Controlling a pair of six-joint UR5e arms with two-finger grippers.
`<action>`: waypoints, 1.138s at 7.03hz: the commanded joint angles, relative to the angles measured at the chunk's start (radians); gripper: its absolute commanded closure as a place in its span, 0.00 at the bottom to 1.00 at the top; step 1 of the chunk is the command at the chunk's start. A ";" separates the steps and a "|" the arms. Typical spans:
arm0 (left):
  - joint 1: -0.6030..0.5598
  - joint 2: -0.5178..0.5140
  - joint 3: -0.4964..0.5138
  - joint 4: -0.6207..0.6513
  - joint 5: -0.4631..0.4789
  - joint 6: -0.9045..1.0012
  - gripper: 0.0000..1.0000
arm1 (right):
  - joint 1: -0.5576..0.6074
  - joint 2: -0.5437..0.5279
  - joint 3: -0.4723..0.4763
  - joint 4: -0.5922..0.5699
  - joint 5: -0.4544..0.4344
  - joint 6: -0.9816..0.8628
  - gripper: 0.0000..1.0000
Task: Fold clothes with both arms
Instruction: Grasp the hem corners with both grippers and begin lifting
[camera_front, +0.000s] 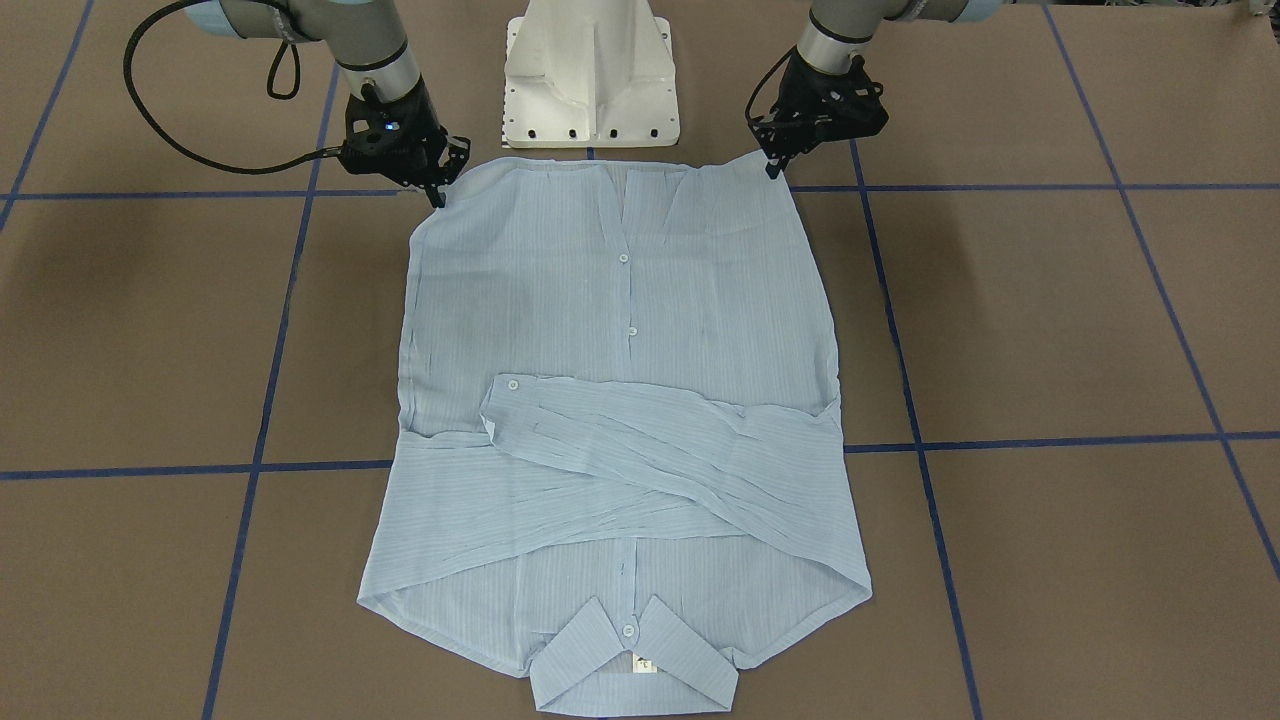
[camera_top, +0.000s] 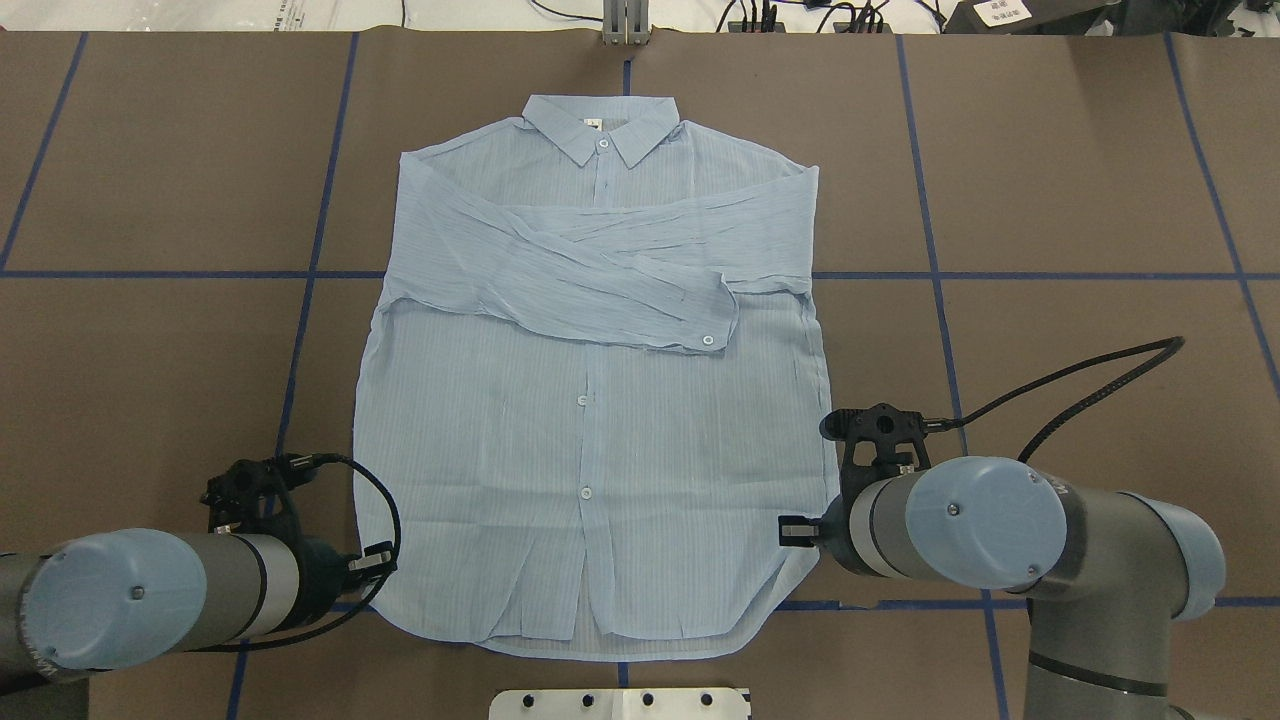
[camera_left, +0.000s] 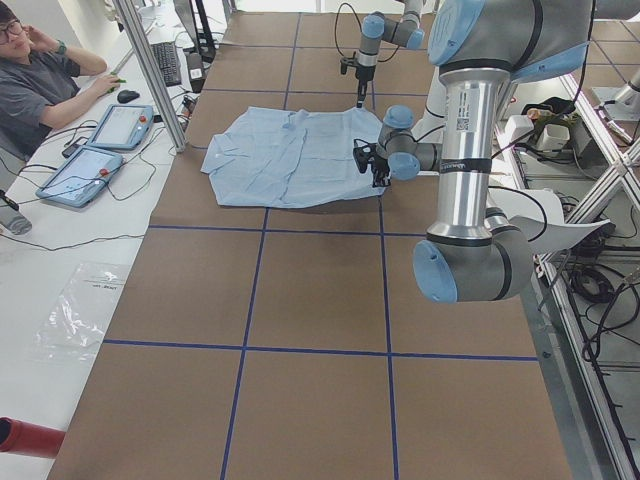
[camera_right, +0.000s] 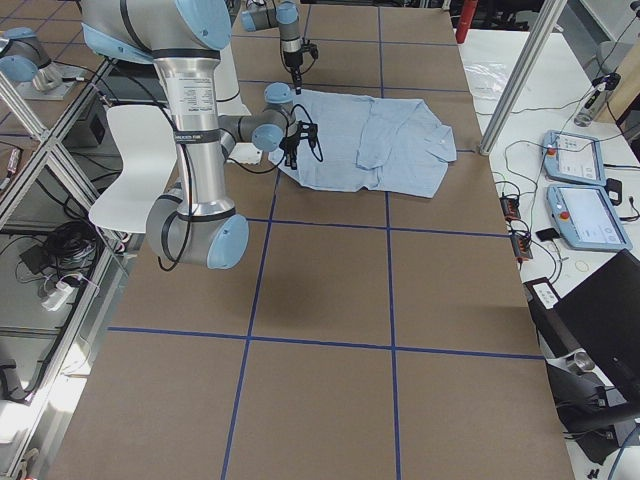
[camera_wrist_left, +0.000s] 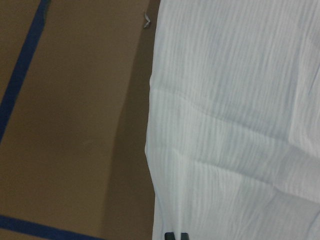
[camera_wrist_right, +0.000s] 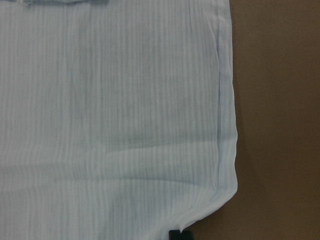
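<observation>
While scanning the brown bench (camera_top: 1050, 200), find the shirt (camera_top: 600, 450) spread flat and face up at its middle, collar (camera_top: 603, 135) toward the operators' edge, hem (camera_top: 600, 645) toward the robot's edge. Judge the folding begun but far from finished: front buttoned and smoothed, both sleeves (camera_top: 600, 285) already crossed over the chest just below the collar; lower body not yet folded, so at least the hem-to-collar fold left, perhaps more after it. Note the left arm (camera_top: 130, 600) and the right arm (camera_top: 960, 520) reaching in from the robot's edge, one at each side of the shirt. Place the left gripper (camera_front: 773, 168) at the hem corner on the robot's left, a little above the table at the cloth's side edge, and the right gripper (camera_front: 437, 192) at the opposite hem corner, touching the fabric. Read both sets of jaws as narrow, almost closed. Take from the right wrist view a small pucker of cloth running into the fingertips (camera_wrist_right: 180, 234), so likely pinched; take from the left wrist view only tips at the edge, grip probable, not certain. Expect a further level joint lift of both corners as the next call
</observation>
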 joint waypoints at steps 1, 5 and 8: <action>0.001 0.003 -0.099 0.111 -0.014 0.000 1.00 | 0.045 -0.032 0.094 -0.008 0.072 -0.001 1.00; 0.027 -0.004 -0.259 0.337 -0.070 0.000 1.00 | 0.054 -0.140 0.227 -0.008 0.123 -0.001 1.00; 0.025 -0.009 -0.245 0.337 -0.078 0.063 1.00 | 0.121 -0.126 0.216 -0.004 0.197 -0.024 1.00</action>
